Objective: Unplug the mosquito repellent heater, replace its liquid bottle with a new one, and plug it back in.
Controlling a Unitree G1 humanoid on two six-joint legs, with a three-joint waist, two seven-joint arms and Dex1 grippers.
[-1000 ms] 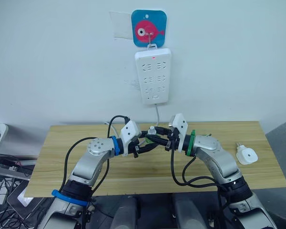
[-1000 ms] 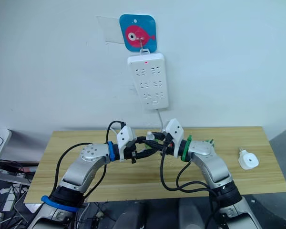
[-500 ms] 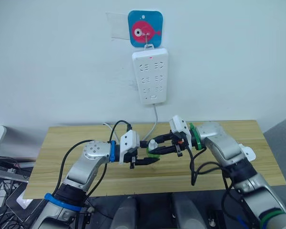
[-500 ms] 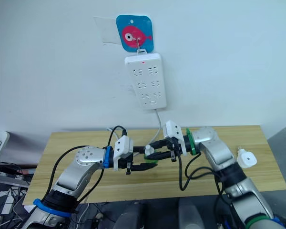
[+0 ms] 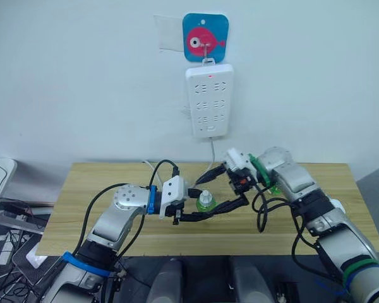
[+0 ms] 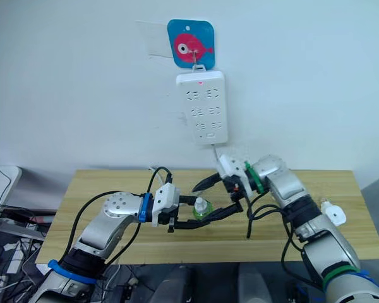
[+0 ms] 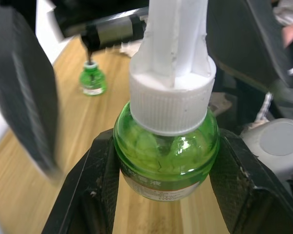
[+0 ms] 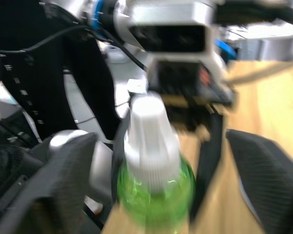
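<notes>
My left gripper [image 5: 199,209] is shut on a green liquid bottle [image 5: 204,202] with a white cap, held upright well above the table; its fingers [image 7: 95,190] clamp the glass body. My right gripper [image 5: 207,197] stands open, one finger above and one below the bottle, without touching it. A second green bottle [image 7: 92,80] stands on the table further back. The mosquito repellent heater [image 6: 333,213] lies unplugged on the table at the right, partly behind my right forearm.
A white power strip [image 5: 208,101] hangs on the wall from a blue fish hook [image 5: 205,39], with its cable dropping onto the wooden table [image 5: 88,183]. Cables and boxes lie on the floor at the left [image 5: 6,214].
My right gripper has opened wide and let go of the bottle, which stays in my left gripper. The camera view has shifted a little.
</notes>
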